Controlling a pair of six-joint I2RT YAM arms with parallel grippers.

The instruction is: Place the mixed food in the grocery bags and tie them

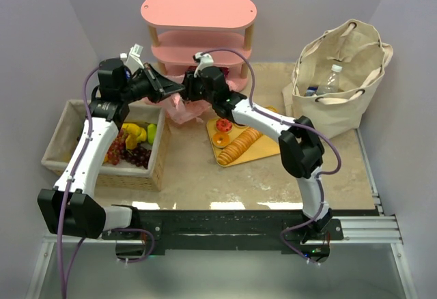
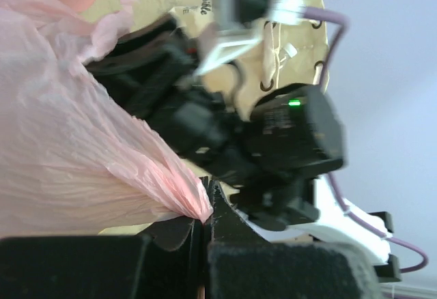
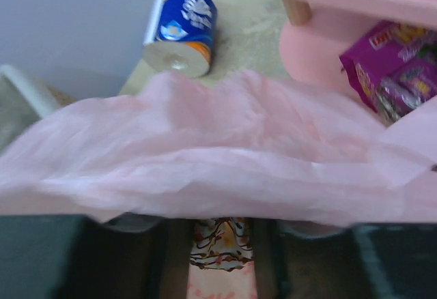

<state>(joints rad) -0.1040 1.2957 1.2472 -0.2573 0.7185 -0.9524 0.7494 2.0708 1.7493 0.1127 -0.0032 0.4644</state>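
The pink plastic bag [image 1: 183,112] lies in front of the shelf. My left gripper [image 1: 172,94] is shut on a twisted corner of the bag [image 2: 174,183], pinched tight between its jaws [image 2: 205,217]. My right gripper [image 1: 189,91] is right beside it at the bag's top. In the right wrist view the bag's film [image 3: 225,155] drapes over my fingertips, and a white-and-pink patterned packet [image 3: 220,248] fills the gap between the jaws. The beige canvas bag [image 1: 341,101] stands at the far right with a water bottle [image 1: 330,79] inside. A blue drink can [image 3: 181,29] lies behind the pink bag.
A pink three-tier shelf [image 1: 198,12] stands at the back, with purple snack packets [image 3: 396,63] on its lower tier. A woven basket [image 1: 61,135] with grapes and fruit is on the left. A wooden board [image 1: 263,150] with sliced food lies under my right arm.
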